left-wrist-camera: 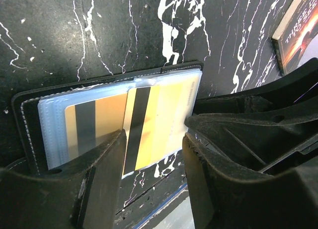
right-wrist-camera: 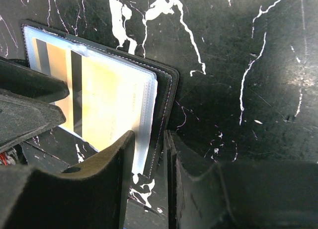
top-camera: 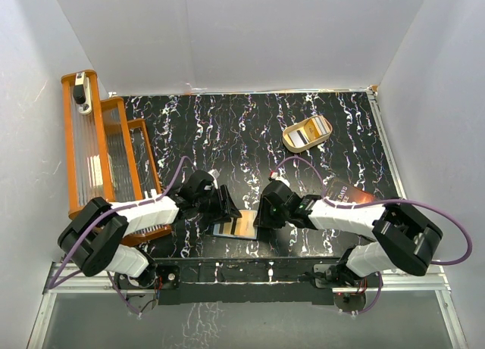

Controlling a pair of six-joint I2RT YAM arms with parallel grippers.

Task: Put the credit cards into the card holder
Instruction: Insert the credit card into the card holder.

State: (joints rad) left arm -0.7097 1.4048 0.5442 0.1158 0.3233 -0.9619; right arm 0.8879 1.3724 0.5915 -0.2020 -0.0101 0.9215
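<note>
The black card holder (top-camera: 234,228) lies open near the table's front edge, its clear sleeves facing up. One gold credit card (left-wrist-camera: 97,120) sits inside a sleeve. A second gold credit card (left-wrist-camera: 161,114) is partly in a sleeve, its near end sticking out. My left gripper (left-wrist-camera: 154,127) has one finger over the face of that card and one by its sticking-out end. My right gripper (right-wrist-camera: 150,134) stands over the holder's (right-wrist-camera: 168,87) right edge, jaws a little apart, one finger above the sleeves and one beside the cover. More credit cards (top-camera: 306,132) lie in the tan tray.
The tan oval tray (top-camera: 289,142) stands at the back right. A dark book (top-camera: 350,192) lies behind the right arm. An orange rack (top-camera: 95,148) fills the left side. The table's front edge runs just below the holder.
</note>
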